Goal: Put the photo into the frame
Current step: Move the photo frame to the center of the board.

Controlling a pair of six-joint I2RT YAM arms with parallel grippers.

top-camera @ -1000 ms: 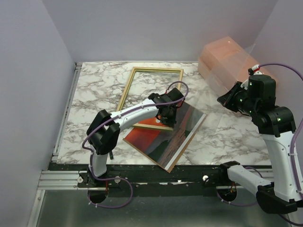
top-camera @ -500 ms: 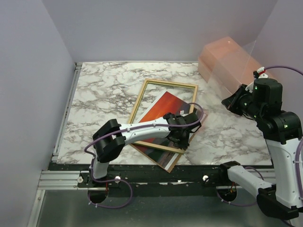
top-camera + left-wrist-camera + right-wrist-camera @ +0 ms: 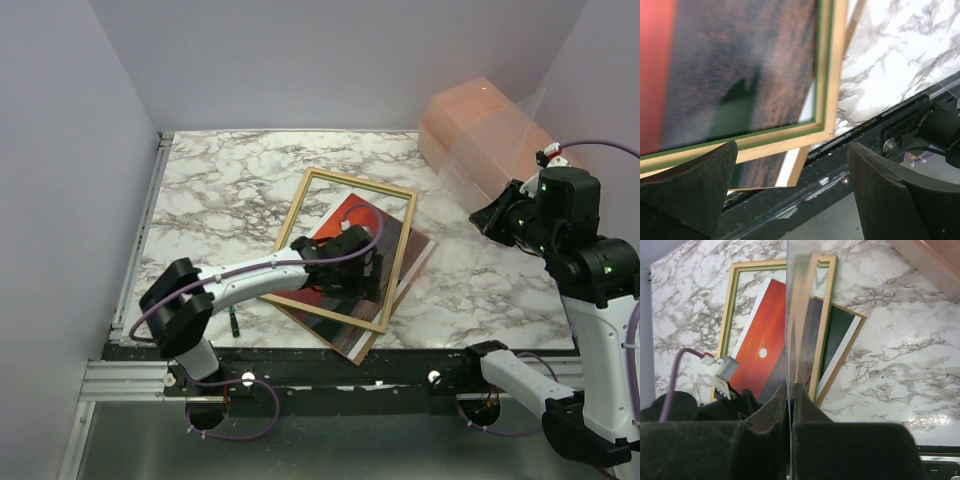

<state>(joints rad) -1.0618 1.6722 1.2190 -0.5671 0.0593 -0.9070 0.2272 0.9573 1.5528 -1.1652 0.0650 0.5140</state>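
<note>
Two grippers: left gripper (image 3: 790, 175) gapes over the frame (image 3: 401, 258) (askew atop the photo (image 3: 348, 212)), right gripper (image 3: 790, 390) pinches a clear sheet (image 3: 799, 315)

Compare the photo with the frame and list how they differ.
The frame is an open ring of thin pale-wood rails; the photo is a solid red-and-dark print. The frame lies on top, the photo underneath. The photo is skewed, its corners poking out beyond the frame's rails. Both are rectangular and lie flat.

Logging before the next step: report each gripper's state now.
Left gripper: open, holding nothing, above the frame.
Right gripper: shut on the clear sheet.
</note>
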